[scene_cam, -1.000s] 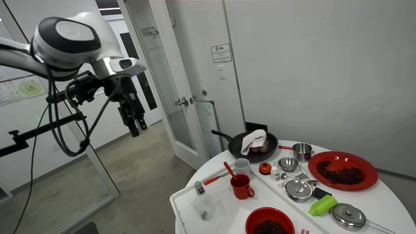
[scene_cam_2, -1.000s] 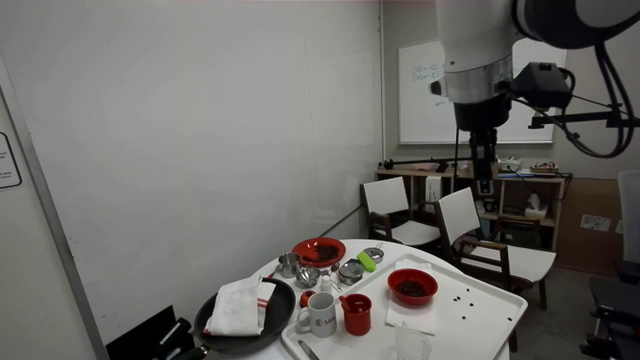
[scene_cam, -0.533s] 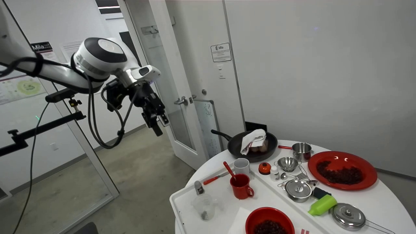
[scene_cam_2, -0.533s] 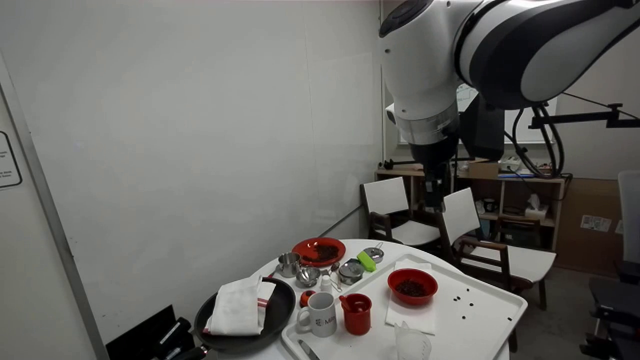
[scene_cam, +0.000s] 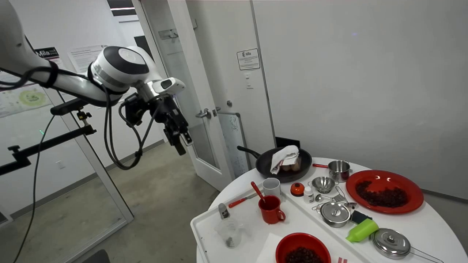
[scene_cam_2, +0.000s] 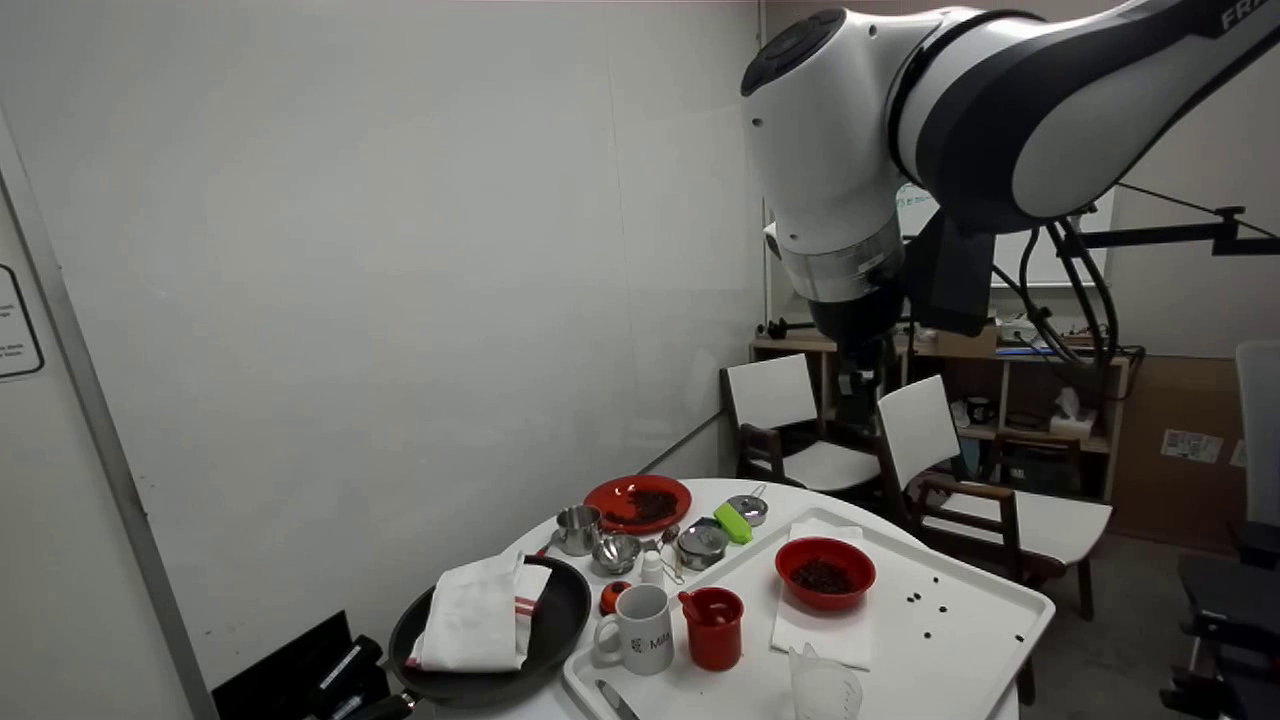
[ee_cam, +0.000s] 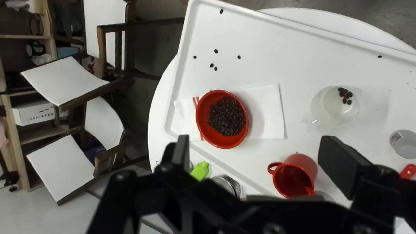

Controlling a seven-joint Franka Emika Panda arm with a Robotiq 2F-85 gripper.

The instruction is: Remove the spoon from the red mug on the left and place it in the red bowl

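Observation:
The spoon (scene_cam: 257, 190) stands tilted in the red mug (scene_cam: 270, 212), its red handle sticking up past the rim. Its bowl end is hidden inside. In the wrist view the spoon (ee_cam: 310, 191) and red mug (ee_cam: 302, 162) are partly cut off by the gripper body. The red bowl (scene_cam: 299, 240) holds dark beans and sits on a white cloth; it also shows in the wrist view (ee_cam: 214, 135). My gripper (ee_cam: 258, 149) is open and empty, fingers wide apart. In both exterior views the gripper (scene_cam: 185, 145) (scene_cam_2: 860, 402) hangs in the air, well above and apart from the mug.
A white tray (scene_cam_2: 960, 590) carries the mug, bowl, a white mug (scene_cam_2: 643, 632), a clear pitcher (scene_cam_2: 822, 690) and a knife (scene_cam: 244, 199). Beside it are a frying pan (scene_cam: 265, 166), a large red dish (scene_cam: 413, 197), steel pots and a green bottle (scene_cam: 362, 230).
The arm has swung toward the table: rightward in an exterior view, leftward and lower in an exterior view. Most of this came early, with only a slight shift lately. Table objects have not moved.

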